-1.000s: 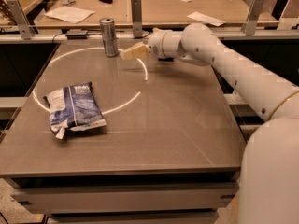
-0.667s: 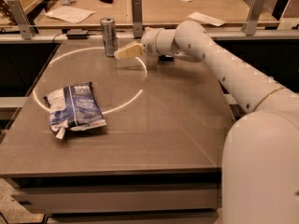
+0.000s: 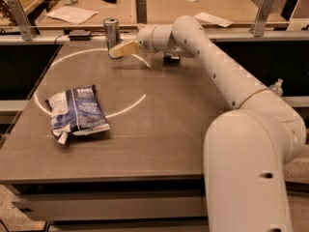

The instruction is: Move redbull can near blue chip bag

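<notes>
The redbull can (image 3: 111, 32), slim and silver-grey with a shiny top, stands upright at the table's far left-centre. My gripper (image 3: 115, 52) reaches in from the right on the white arm (image 3: 207, 47). Its beige tip lies just in front of the can's base, very close to it; I cannot tell whether it touches. The blue chip bag (image 3: 77, 113), crumpled dark blue foil with white patches, lies flat at the table's left, well nearer to me than the can.
A small dark square object (image 3: 171, 58) sits on the grey table (image 3: 159, 144) just behind the arm. A bright ring of light marks the tabletop. A rail with posts (image 3: 140, 9) runs along the far edge, with papers on the bench behind.
My gripper has moved left across the far side of the table, from a short way right of the can to right at its base. The can and bag have not moved.
</notes>
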